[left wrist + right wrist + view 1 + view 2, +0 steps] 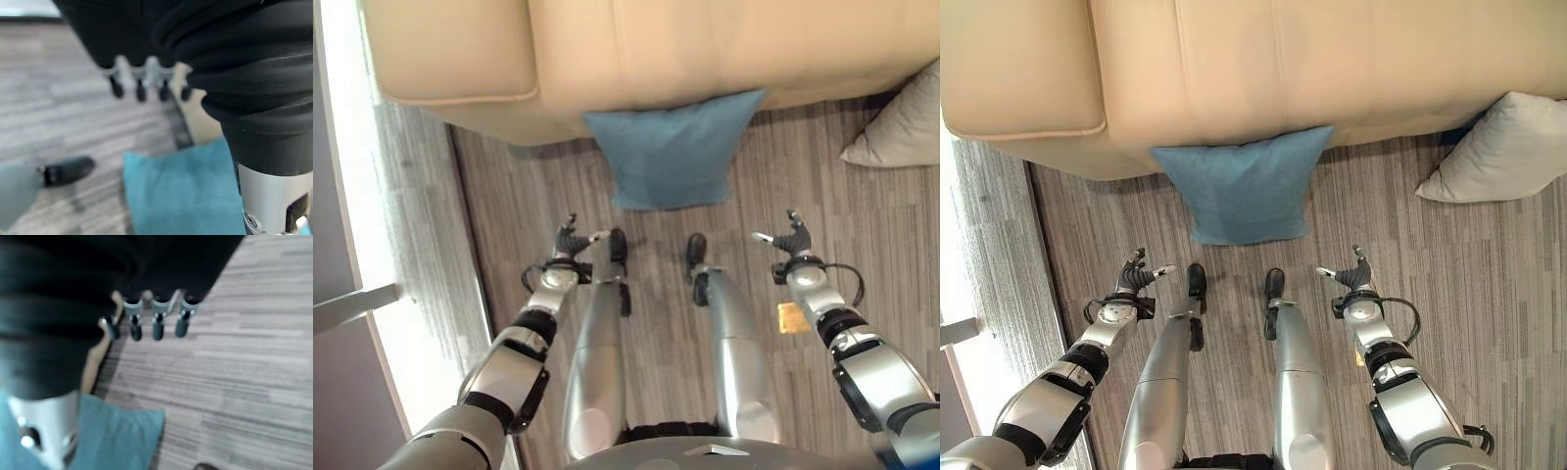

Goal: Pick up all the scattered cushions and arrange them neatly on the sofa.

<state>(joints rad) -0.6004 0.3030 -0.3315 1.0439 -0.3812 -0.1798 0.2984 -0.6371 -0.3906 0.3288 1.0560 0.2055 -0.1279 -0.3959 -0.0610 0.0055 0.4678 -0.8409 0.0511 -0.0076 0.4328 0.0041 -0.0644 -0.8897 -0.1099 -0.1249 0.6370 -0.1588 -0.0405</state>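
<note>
Left eye view — blue cushion [673, 152] seemingly leaning on sofa [705, 49].

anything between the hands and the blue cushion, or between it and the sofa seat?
Nothing visible. The blue cushion lies on the floor against the sofa front, bare floor between it and the left hand and right hand, both open and empty. The visible seat above it looks bare. A grey cushion lies off to the right.

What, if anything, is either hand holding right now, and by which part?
Nothing is held. The left hand and right hand hover open above the floor, short of the blue cushion leaning against the sofa.
</note>
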